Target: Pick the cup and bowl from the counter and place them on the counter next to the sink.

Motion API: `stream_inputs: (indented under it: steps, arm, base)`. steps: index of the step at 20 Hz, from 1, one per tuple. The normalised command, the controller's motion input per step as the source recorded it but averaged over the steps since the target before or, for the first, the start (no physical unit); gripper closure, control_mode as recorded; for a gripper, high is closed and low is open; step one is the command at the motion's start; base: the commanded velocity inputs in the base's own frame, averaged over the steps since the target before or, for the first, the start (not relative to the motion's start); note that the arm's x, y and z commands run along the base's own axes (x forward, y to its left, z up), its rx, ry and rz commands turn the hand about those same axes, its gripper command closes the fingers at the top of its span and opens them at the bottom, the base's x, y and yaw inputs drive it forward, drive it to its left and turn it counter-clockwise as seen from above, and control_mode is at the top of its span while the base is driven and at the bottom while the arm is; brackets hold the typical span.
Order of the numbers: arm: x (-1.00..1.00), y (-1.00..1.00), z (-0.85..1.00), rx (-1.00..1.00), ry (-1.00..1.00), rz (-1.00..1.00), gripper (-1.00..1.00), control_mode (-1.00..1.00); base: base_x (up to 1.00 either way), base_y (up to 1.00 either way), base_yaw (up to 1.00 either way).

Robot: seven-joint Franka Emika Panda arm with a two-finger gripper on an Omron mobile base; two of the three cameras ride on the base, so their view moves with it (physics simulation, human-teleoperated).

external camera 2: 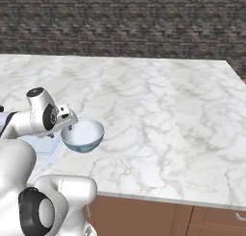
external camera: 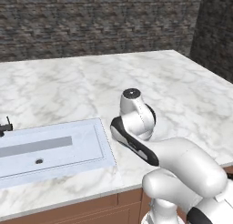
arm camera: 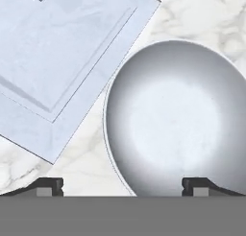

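While I look down through the hand camera, the bowl (arm camera: 173, 120) sits directly under the claw (arm camera: 122, 184), with its near rim running between the two dark fingertips (arm camera: 48, 186). They stand wide apart, one outside the rim on the marble and the other over the bowl's inside, and neither presses on the rim, so I read the claw as spread and holding nothing. The bowl rests upright on the counter (arm camera: 192, 14), just beside the corner of the sink (arm camera: 62, 53), with a narrow strip of marble showing between them.

From the right base camera I see the bowl (external camera 2: 83, 135) from the side: pale and glossy inside, darker teal low on the outside, standing on the counter (external camera 2: 158, 110) near its front edge. The hand hangs over the bowl's left rim, and the claw (external camera 2: 68, 126) is mostly hidden behind the hand's body, so I cannot judge the fingers there. A slice of the sink (external camera 2: 45, 146) peeks out behind the arm, just left of the bowl.

From the left base camera the sink (external camera: 86, 136) shows much more fully, with its grey floor and small dark drain hole (external camera: 39, 161). The arm's wrist and elbow block the patch of counter (external camera: 91, 82) just right of the sink.
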Motion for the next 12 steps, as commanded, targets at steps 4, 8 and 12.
stream_inputs:
  steps: [4, 8, 12]
  arm:
    - [-0.04, -0.35, 0.38, 0.09, 0.05, -0.46, -1.0, -1.0]
    - [-0.1, -0.64, 0.37, 0.15, 0.15, -0.56, -1.0, -1.0]
    - [-0.46, -0.79, 0.42, 0.18, 0.2, -0.44, -1.0, -1.0]
  base:
    - [0.0, 0.0, 0.0]
    - [0.0, 0.0, 0.0]
    - [0.0, 0.0, 0.0]
